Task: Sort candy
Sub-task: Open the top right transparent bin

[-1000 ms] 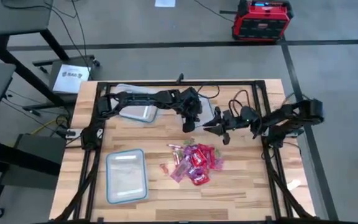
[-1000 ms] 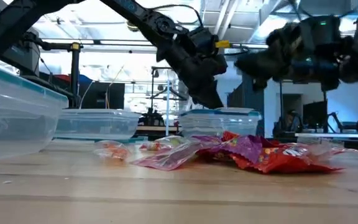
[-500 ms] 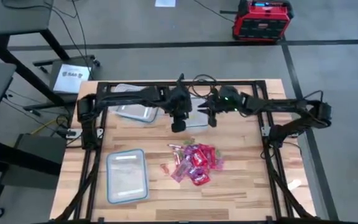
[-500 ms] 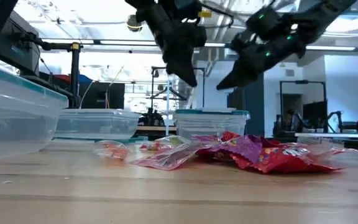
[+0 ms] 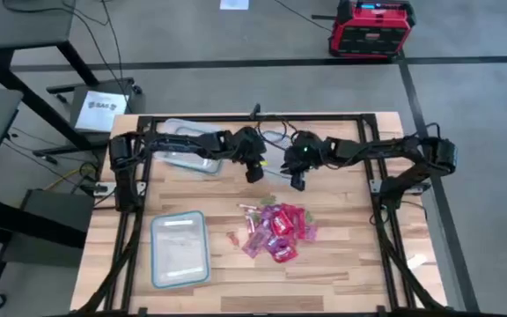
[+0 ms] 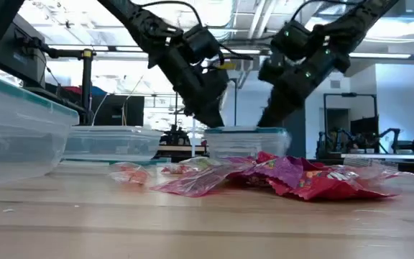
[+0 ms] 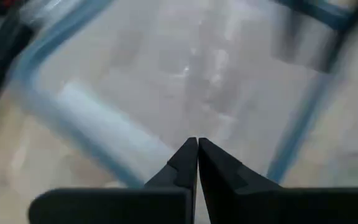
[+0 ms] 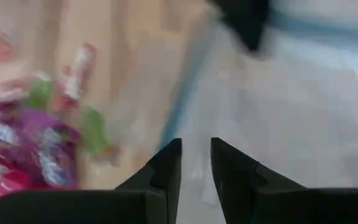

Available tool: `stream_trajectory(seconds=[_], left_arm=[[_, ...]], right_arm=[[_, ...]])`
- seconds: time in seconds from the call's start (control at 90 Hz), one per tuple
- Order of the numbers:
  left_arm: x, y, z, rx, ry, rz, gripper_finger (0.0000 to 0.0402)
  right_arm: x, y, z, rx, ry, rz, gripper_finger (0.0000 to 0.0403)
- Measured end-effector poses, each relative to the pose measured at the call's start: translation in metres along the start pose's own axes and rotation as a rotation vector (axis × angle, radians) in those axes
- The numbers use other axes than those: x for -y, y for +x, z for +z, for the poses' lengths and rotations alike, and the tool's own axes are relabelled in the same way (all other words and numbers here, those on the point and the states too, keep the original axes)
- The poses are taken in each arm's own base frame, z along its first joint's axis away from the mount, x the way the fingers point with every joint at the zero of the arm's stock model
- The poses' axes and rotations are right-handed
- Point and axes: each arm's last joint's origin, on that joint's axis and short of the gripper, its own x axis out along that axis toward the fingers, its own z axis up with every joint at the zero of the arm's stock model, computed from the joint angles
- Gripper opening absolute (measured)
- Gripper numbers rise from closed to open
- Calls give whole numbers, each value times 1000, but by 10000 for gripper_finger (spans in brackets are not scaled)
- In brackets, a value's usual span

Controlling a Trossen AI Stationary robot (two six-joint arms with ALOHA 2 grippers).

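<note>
Candy (image 5: pixel 275 231) lies near, in front of both end effectors: left (image 5: pixel 255 173) closed, right (image 5: pixel 297 180) slightly apart

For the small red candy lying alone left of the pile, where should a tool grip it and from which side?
Probably from straight above, closing across the narrow middle of the lone red candy. It lies flat on the table, apart from the pile, with bare wood around it for the fingers. Both the left tool and right tool hang behind the pile.
</note>
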Motion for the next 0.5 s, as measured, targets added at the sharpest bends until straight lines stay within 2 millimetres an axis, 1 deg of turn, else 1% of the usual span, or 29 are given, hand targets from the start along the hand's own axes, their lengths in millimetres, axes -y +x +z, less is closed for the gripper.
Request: stream_trajectory(seconds=[0.056,0.133,0.211,0.267,0.322,0.378,0.433,0.5], left_arm=[[-8,-1,5,13,18,22,0],[-17,-7,14,36,24,45,0],[-23,-21,28,74,16,61,0],[-25,-33,36,96,5,65,0],[-23,-41,39,101,-4,60,0],[-19,-45,41,109,-12,47,0],[-13,-49,44,126,-10,21,0],[-8,-50,48,164,-16,-8,0]], right_arm=[[-5,-6,8,39,-39,7,74],[-10,-22,18,75,-56,6,73],[-16,-42,22,93,-38,12,71],[-19,-55,20,79,-6,16,71],[-22,-64,14,48,63,28,71],[-25,-68,2,-3,145,39,71],[-29,-67,-10,-27,213,63,72],[-35,-62,-28,-32,275,101,79]])
